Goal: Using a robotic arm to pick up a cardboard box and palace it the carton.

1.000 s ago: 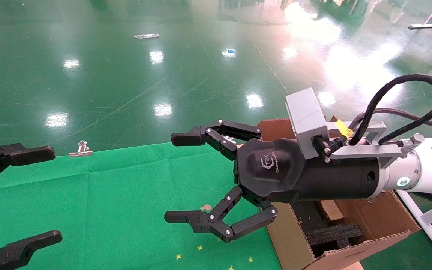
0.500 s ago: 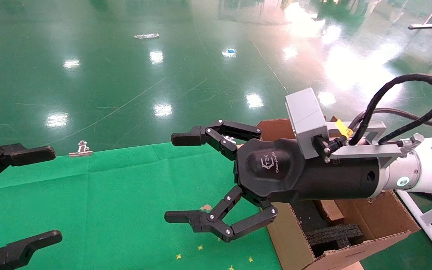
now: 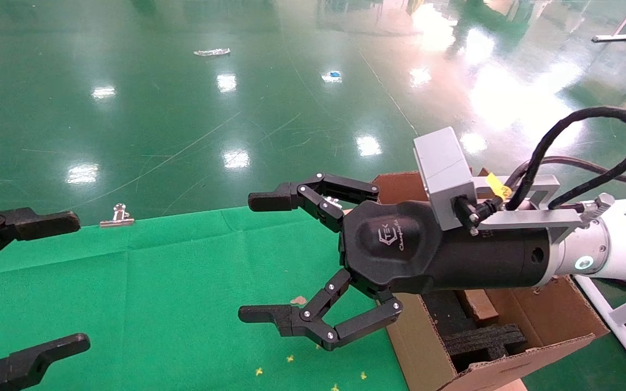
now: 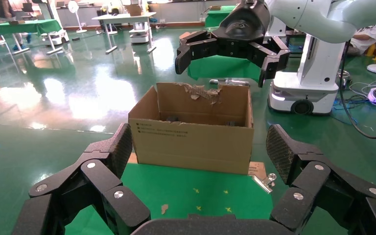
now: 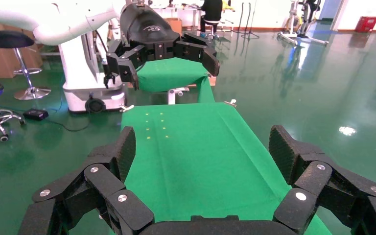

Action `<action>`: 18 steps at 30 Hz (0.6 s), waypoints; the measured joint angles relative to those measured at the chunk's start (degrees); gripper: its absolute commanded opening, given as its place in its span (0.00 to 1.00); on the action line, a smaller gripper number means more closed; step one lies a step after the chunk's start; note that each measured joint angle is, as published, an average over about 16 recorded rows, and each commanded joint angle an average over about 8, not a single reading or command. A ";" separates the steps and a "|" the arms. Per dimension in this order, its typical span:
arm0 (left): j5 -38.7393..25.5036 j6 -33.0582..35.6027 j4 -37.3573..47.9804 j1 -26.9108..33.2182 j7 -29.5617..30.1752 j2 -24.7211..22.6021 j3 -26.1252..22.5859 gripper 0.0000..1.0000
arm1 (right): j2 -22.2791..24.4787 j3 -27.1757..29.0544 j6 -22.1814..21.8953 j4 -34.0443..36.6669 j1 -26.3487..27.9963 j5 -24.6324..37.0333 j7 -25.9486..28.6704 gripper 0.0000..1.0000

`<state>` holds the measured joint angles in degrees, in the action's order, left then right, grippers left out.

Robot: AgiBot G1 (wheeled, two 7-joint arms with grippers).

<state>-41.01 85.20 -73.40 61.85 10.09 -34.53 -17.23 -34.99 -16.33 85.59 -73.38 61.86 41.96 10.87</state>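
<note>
Pincer, right: the black logo-marked right pincer point(image 3: 269, 258) on the glossy white robotic arm point(image 3: 625, 239) hangs above the green-cloth bench point(image 3: 144, 293), fingers spread wide, nothing between them; it sits over the far part of the carton's left edge.
Pincer, left: the bare black left pincer point(image 3: 47, 282) shows only its finger pair at the left edge of the head view, also spread wide and empty, parked over the bench.
Carton: the large brown corrugated carton point(image 4: 192, 134) with a torn ragged top edge stands at the right end of the bench, flaps open; black foam blocks point(image 3: 481, 339) lie inside it.
Cardboard box: no small oblong brown box can be picked out for certain in any view. A small brown piece point(image 3: 479, 305) shows inside the carton beside the foam, partly hidden by the arm; whether that is the box I cannot tell.
Bench surface: only scraps, small yellow marks point(image 3: 290, 358) and a silver binder clip point(image 3: 117, 216) at the far edge.
Progress: judged from this, neither pincer holds anything. Either the box already rests in the carton and the placing is done, or it lies out of sight and the pick is not yet begun.
Left to do: if the brown piece is not the box, finding, gripping and carrying it all remain.
</note>
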 measured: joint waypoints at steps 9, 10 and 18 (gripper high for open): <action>0.00 0.00 0.00 0.00 0.00 0.00 0.00 1.00 | 0.00 0.00 0.00 0.00 0.00 0.00 0.00 1.00; 0.00 0.00 0.00 0.00 0.00 0.00 0.00 1.00 | 0.00 0.00 0.00 0.00 0.00 0.00 0.00 1.00; 0.00 0.00 0.00 0.00 0.00 0.00 0.00 1.00 | 0.00 0.00 0.00 0.00 0.00 0.00 0.00 1.00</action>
<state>-41.01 85.20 -73.40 61.86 10.09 -34.53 -17.23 -34.99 -16.33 85.59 -73.38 61.86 41.96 10.87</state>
